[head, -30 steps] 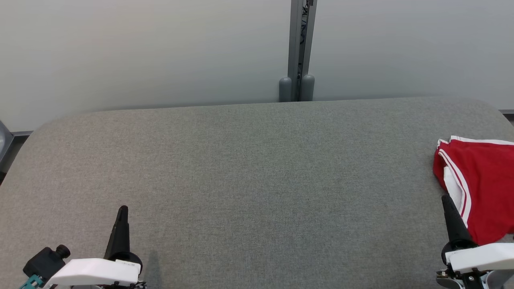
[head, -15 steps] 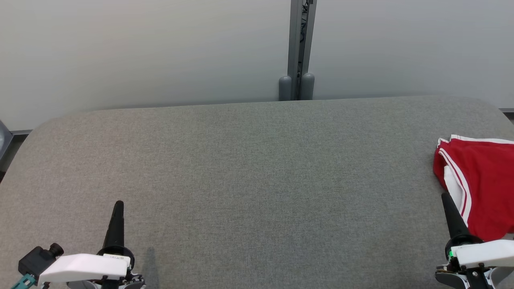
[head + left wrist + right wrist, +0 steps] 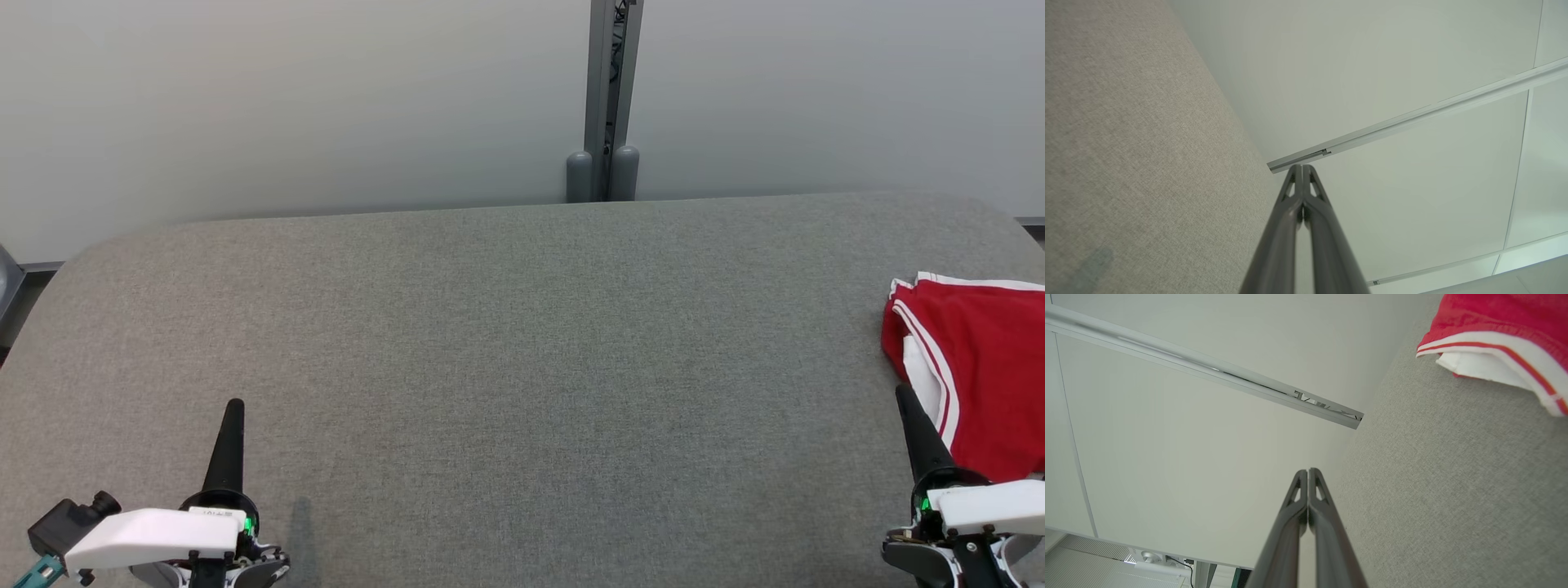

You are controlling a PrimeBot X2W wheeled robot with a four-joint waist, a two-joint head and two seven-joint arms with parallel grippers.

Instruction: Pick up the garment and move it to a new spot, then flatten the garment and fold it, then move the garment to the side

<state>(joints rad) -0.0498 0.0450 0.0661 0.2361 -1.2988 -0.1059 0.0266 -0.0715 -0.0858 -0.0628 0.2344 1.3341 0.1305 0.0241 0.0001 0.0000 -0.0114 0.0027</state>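
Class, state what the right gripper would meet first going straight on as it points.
Likely the far wall: the right gripper passes beside the red garment, over the table. Depth unclear.

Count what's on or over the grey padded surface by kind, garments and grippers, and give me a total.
Red-and-white garment: 1
Grippers: 2, the left gripper and the right gripper, both shut
Total: 3

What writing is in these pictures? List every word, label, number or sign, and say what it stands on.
No text here can be read.
Small white label on the left gripper: its print is too small to read.
Red garment: white stripes along its edges, no lettering on the part in view.
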